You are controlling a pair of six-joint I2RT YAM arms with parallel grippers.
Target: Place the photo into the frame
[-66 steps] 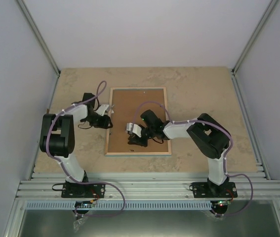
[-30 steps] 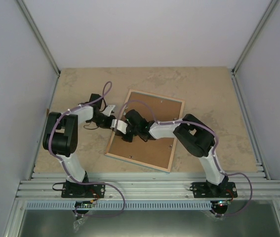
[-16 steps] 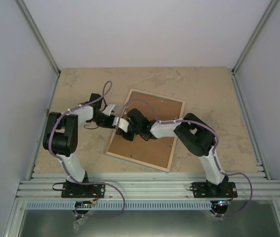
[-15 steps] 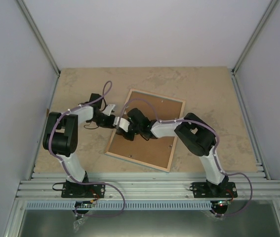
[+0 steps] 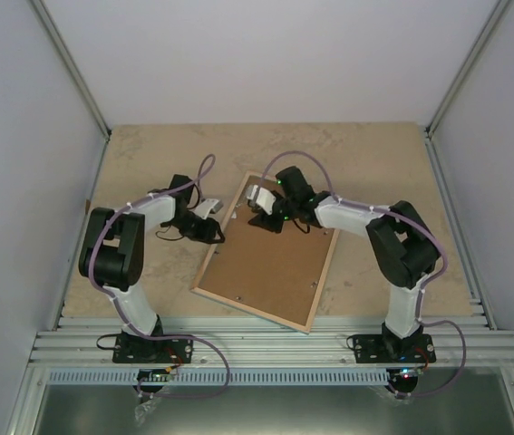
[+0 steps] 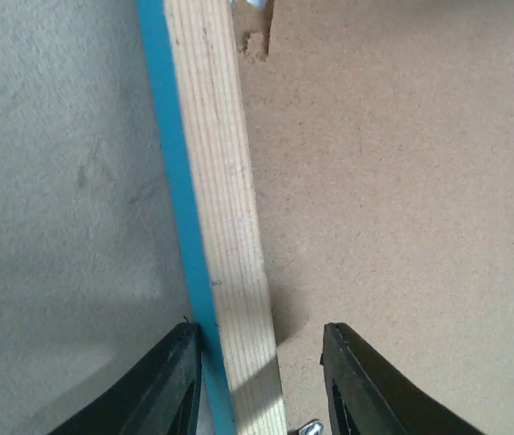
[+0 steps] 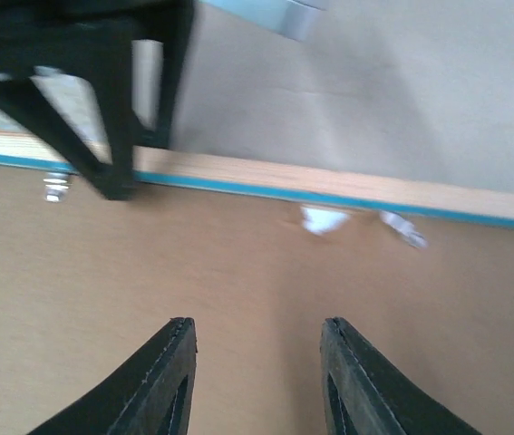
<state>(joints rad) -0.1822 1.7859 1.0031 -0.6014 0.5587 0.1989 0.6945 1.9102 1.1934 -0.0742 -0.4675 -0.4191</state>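
Frame (image 5: pixel 247 311) lies back up and askew on the table (image 5: pixel 374 154) in the overhead view, with its brown backing board (image 5: pixel 270 267) showing. The left pincer (image 5: pixel 209 228) is at its left side and the right pincer (image 5: pixel 258 207) is over its far left corner, the two near each other but apart. How either pair of jaws stands cannot be read from up here. The left wrist view supplies that. Its fingers (image 6: pixel 170 385) stand parted astride the light wood side of the frame (image 6: pixel 216 227). The blue front edge is just beside the left finger and there is clear space between the wood and the right one, so this pincer is released, not clamped. Board fills the view to the right of those fingers and bare table lies to their left. The right wrist view is blurred. Its own fingers (image 7: pixel 166 381) are spread over the board with nothing between them, so this pincer is released as well. Ahead of them runs the wood-and-blue edge, with pale specks (image 7: pixel 324 218) on the board beside it that may be metal tabs. Ahead and to the left, the other arm's black fingers straddle that same edge.
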